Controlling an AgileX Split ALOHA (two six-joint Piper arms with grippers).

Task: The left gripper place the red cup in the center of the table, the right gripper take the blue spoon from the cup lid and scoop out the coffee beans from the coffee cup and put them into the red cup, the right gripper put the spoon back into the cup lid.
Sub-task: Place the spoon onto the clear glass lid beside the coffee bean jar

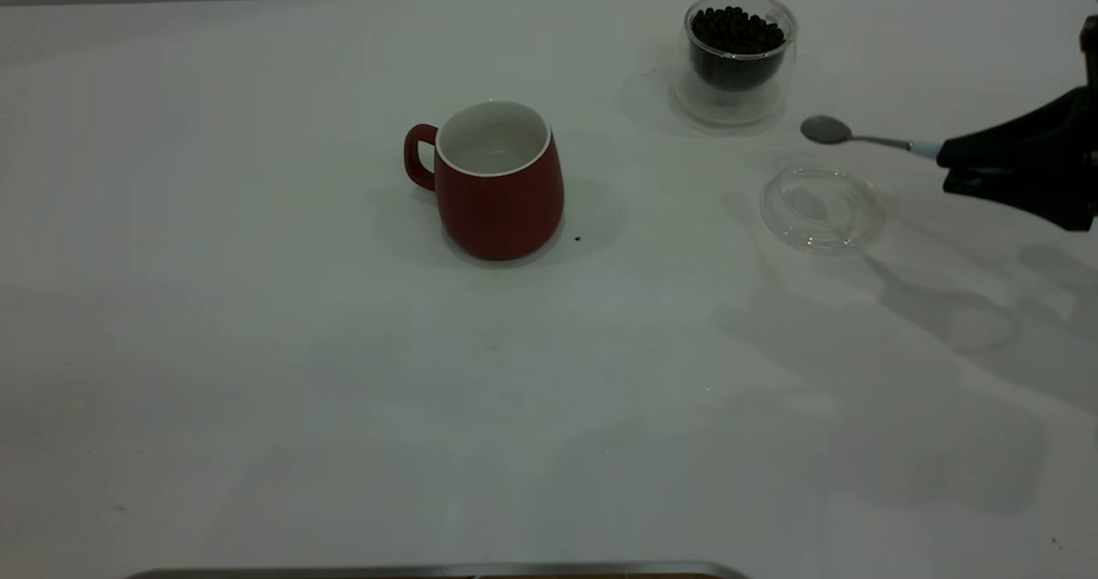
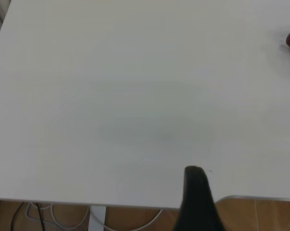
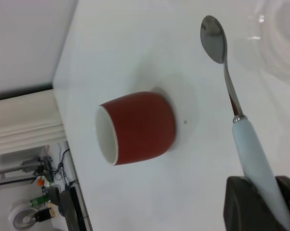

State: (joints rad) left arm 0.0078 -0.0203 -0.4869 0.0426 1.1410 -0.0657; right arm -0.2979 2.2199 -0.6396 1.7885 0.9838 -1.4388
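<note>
Right gripper (image 1: 948, 160) level above the cup lid (image 1: 822, 208), clamped on blue spoon (image 1: 862, 137).

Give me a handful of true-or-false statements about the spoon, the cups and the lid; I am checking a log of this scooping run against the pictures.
1. The right gripper holds the blue spoon by its handle. True.
2. The spoon's bowl carries coffee beans. False: the bowl is bare.
3. The red cup stands upright on the table, its handle toward the left arm's side. True.
4. The coffee cup is empty. False: it holds a heap of coffee beans.
5. The spoon lies in the cup lid. False: the lid is empty and the spoon is held in the air above it.
</note>
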